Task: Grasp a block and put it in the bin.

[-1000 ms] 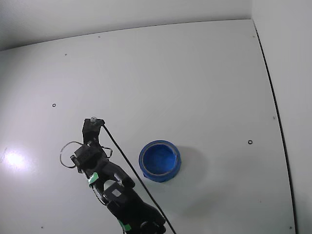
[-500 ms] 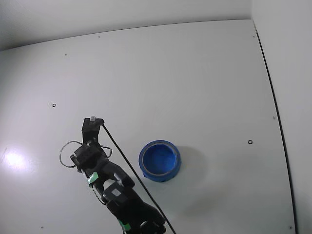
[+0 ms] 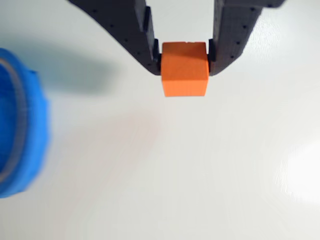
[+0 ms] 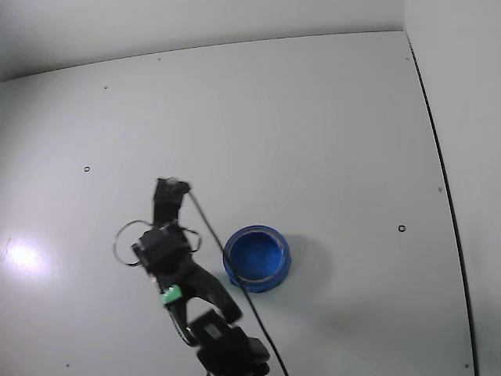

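In the wrist view, a small orange-red block (image 3: 184, 68) with plain faces sits clamped between my two black fingers, and the gripper (image 3: 185, 67) is shut on it above the white table. The bin (image 3: 27, 125), a bright-blue bowl, is blurred at the left edge of that view. The fixed view has the gripper (image 4: 171, 188) to the left of the bin (image 4: 254, 283), a short gap away. The block is too small to make out there.
The white tabletop (image 4: 313, 133) spreads wide behind and to the right of the bin. A black cable (image 4: 227, 266) runs along the arm, close past the bin's left side. A dark table edge (image 4: 442, 180) runs down the right.
The arm has swung to the right, bringing the gripper nearer the bin. The bin has stayed in place.
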You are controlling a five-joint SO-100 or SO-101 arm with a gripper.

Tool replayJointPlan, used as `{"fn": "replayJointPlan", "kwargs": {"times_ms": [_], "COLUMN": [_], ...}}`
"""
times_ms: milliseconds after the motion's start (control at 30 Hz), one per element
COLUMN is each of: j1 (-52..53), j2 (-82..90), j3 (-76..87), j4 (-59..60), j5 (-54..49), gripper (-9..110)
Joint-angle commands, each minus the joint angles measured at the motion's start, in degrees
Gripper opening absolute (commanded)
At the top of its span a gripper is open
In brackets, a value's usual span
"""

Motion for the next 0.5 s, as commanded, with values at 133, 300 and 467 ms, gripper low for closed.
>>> {"fn": "replayJointPlan", "kwargs": {"times_ms": [133,300,467], "j1": [24.79,35.51,34.19], "j2": [29.36,32.08,32.26], "j3": [11.16,18.9,24.61], "j4": [-0.79,-0.79,-0.79], "j5": [-0.79,-0.88,-0.88], "gripper": [1,1,1]}}
